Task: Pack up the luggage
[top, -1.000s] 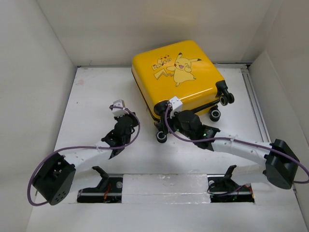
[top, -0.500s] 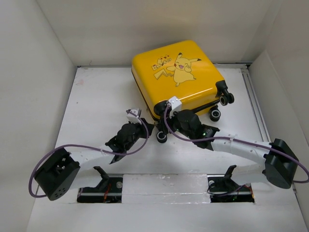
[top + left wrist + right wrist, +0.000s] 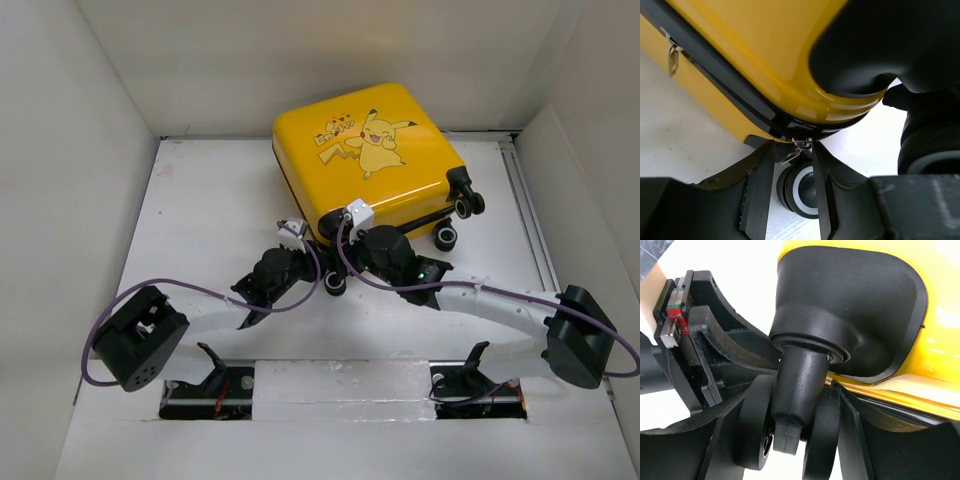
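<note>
Count: one yellow luggage (image 3: 370,150), three wheel sets (image 3: 445,238) showing, two arms (image 3: 500,300), left claw (image 3: 792,147) and right claw (image 3: 790,410), two purple cables (image 3: 200,290), one worktop (image 3: 200,200).

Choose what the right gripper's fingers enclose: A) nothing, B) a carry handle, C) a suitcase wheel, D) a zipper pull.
C: in the right wrist view, the right gripper presses with a finger on each side of a black wheel of the yellow luggage.

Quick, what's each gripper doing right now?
Left gripper: open, jaws either side of the zipper pull.
Right gripper: closed on a wheel.
</note>
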Action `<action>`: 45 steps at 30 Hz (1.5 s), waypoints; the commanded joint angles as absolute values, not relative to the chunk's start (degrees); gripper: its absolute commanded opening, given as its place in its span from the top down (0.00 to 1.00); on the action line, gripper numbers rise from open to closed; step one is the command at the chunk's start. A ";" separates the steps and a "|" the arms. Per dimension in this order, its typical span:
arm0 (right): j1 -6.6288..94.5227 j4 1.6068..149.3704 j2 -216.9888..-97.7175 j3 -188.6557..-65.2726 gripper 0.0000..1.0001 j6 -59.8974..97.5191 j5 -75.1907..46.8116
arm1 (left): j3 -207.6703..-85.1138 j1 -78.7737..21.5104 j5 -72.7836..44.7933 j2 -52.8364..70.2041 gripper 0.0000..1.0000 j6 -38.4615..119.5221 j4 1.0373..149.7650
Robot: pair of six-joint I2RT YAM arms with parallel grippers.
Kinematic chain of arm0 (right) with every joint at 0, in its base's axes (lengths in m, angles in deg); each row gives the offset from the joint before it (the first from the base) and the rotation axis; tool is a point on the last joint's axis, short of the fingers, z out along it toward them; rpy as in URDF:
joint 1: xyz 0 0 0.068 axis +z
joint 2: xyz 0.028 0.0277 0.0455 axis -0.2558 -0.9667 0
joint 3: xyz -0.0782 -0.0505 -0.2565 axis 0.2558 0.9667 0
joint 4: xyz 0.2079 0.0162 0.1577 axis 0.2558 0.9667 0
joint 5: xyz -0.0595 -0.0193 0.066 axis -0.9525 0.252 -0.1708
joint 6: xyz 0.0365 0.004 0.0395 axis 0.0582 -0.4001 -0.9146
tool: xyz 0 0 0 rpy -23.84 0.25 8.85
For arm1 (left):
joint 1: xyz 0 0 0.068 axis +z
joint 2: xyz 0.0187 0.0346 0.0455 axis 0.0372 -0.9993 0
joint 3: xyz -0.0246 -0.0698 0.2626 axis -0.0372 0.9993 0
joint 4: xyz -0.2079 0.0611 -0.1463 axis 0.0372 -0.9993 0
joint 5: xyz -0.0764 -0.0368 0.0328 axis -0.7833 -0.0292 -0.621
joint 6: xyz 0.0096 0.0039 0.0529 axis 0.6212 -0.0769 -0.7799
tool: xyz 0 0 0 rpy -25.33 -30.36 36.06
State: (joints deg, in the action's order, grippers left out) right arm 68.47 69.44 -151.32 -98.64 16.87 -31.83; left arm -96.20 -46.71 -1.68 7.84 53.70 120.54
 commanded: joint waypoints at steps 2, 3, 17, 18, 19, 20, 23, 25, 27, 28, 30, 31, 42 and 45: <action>68.43 65.84 -152.30 -100.99 1.00 18.07 -28.25 | -99.97 -47.13 1.56 7.27 0.69 51.19 124.45; 68.43 65.84 -152.30 -100.99 1.00 18.07 -27.64 | -100.67 -47.13 1.56 7.27 0.69 51.19 124.45; 68.43 65.31 -150.72 -97.92 1.00 18.07 -28.42 | -101.83 -47.13 13.86 8.75 1.00 50.92 118.57; 68.43 65.31 -150.19 -97.91 1.00 17.54 -28.42 | -101.82 -47.13 14.39 9.38 1.00 50.92 117.69; 68.43 65.31 -150.19 -97.30 1.00 17.54 -28.42 | -101.21 -46.52 14.39 9.99 1.00 51.45 116.73; 68.43 65.31 -150.19 -97.30 1.00 17.02 -28.42 | -101.21 -46.52 15.96 10.61 1.00 51.45 115.76; 68.43 65.31 -148.96 -95.98 1.00 17.01 -28.42 | -101.21 -45.90 20.09 13.07 1.00 52.67 111.28; 68.43 65.31 -148.44 -94.84 1.00 17.01 -28.95 | -100.68 -42.92 20.80 14.38 1.00 54.08 108.47; 68.43 65.31 -147.90 -94.84 1.00 17.01 -28.17 | -100.68 -40.99 20.81 14.39 1.00 54.78 107.84; 68.43 65.31 -147.90 -94.84 1.00 17.01 -28.16 | -100.68 -38.98 20.81 14.91 1.00 55.40 107.32; 68.96 65.31 -147.90 -94.84 1.00 16.48 -27.19 | -101.55 -37.21 20.19 14.14 1.00 56.10 106.78; 68.96 65.31 -147.90 -94.84 1.00 16.48 -26.58 | -102.69 -35.72 20.19 13.08 1.00 56.11 106.78; 71.69 64.79 -151.33 -97.47 1.00 17.01 -25.52 | -113.95 -26.24 17.75 4.02 1.00 61.90 103.00; 71.69 64.79 -152.65 -98.87 1.00 17.01 -24.82 | -111.68 -26.21 16.15 6.55 0.91 63.75 103.97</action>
State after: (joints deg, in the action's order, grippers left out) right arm 68.86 63.12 -152.91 -96.93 15.91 -32.33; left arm -110.28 -33.29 1.84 4.78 61.48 100.10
